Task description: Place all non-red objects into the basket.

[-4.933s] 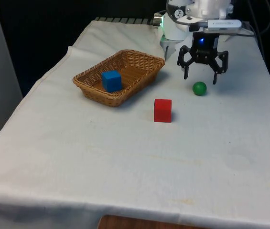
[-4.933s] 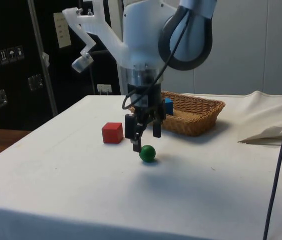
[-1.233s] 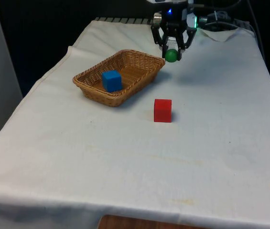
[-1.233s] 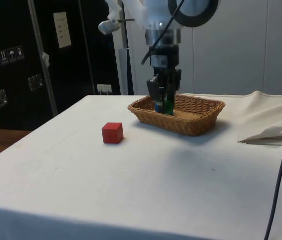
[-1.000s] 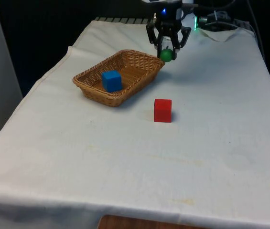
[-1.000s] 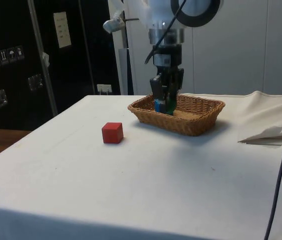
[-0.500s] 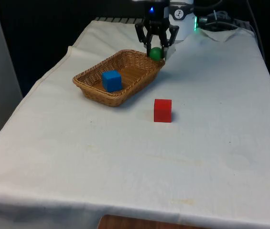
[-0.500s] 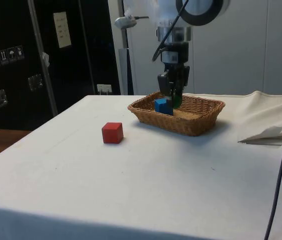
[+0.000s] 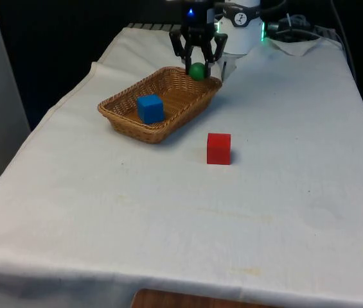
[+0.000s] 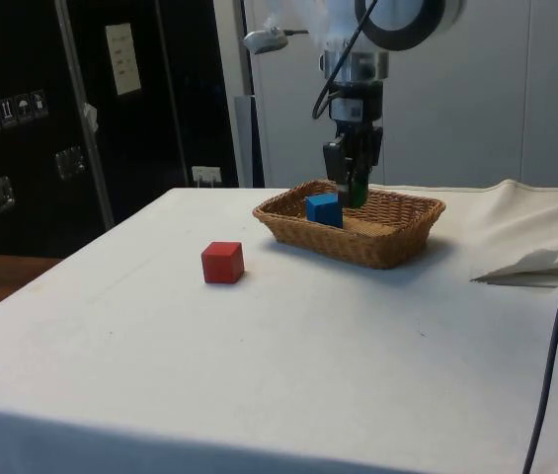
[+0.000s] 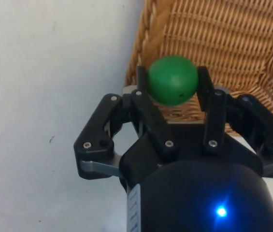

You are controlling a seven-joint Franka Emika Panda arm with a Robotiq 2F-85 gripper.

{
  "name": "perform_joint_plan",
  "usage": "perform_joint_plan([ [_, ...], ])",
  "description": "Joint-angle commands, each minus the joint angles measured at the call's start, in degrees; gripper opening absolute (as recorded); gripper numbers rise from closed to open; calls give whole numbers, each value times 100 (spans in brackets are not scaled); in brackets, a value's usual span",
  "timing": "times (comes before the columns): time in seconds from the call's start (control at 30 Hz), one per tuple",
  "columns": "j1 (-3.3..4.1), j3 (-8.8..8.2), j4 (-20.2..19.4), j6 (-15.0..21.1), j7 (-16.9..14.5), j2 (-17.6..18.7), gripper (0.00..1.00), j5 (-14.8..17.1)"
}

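Green ball (image 11: pixel 172 80), smooth and round, sits clamped in gripper (image 11: pixel 173 84) over woven wicker basket (image 9: pixel 124 122).

Ball (image 9: pixel 197 70) hanging in gripper (image 9: pixel 197 63) over basket's (image 9: pixel 124 122) far end. Cube (image 9: pixel 150 108) sitting in basket toward its near end. Block (image 9: pixel 218 148) lying on cloth (image 9: pixel 168 218), to front view's right of basket.

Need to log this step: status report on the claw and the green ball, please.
Claw shut on green ball, held above the basket's far end. Blue cube already in basket. Red cube on the cloth, clear of the path.
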Motion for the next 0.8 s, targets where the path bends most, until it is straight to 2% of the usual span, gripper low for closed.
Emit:
perform_joint_plan([
  [0.0,-29,-29,-40,69,-23,-29,0,-46],
  [0.2,-34,-195,-23,109,-212,11,0,-63],
  [0.23,0,-183,0,17,-212,0,0,0],
  [0.27,-34,-218,-17,115,-235,23,0,-69],
  [0.5,-34,-367,6,223,-367,138,0,-115],
  [0.53,-6,-355,0,132,-390,86,0,-29],
  [0.57,-34,-384,11,241,-390,160,0,-115],
  [0.77,-29,-493,29,395,-550,321,0,-86],
])
